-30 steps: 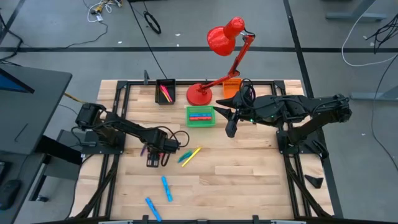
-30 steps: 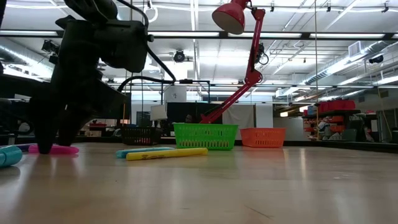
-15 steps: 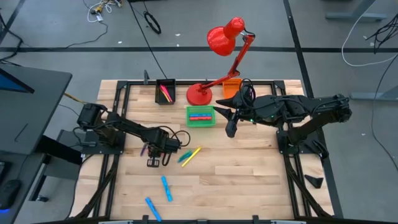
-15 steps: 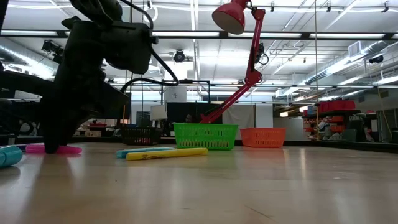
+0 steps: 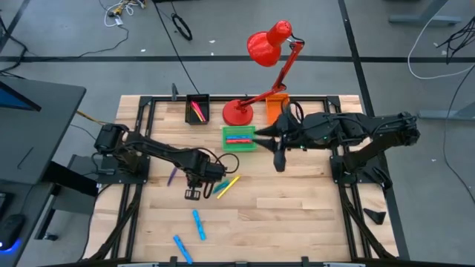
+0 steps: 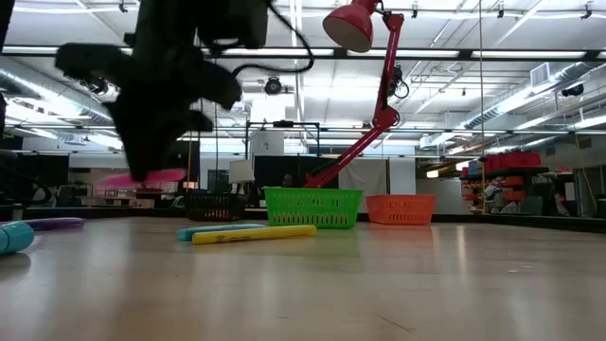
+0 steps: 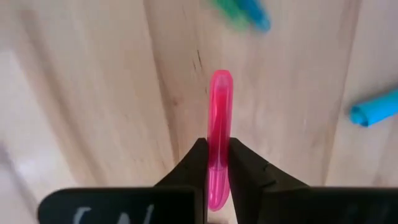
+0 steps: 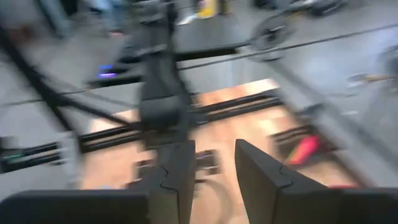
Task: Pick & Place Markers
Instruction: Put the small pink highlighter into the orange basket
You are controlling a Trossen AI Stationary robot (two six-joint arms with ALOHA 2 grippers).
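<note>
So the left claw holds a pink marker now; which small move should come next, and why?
Probably carry it toward the black bin. The left claw is shut on the pink marker, lifted clear of the table, and that bin already holds pink ones.

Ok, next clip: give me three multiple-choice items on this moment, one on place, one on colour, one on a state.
1. Where is the green bin?
A. just in front of the red lamp's base
B. at the table's near edge
C. left of the black bin

2. What colour is the marker in the left gripper?
A. yellow
B. pink
C. blue

3. That marker is:
A. lying on the table
B. in a bin
C. lifted off the table

Key: A, the high view shows it; B, the left wrist view shows it; C, it hangs above the wood in the low view.
</note>
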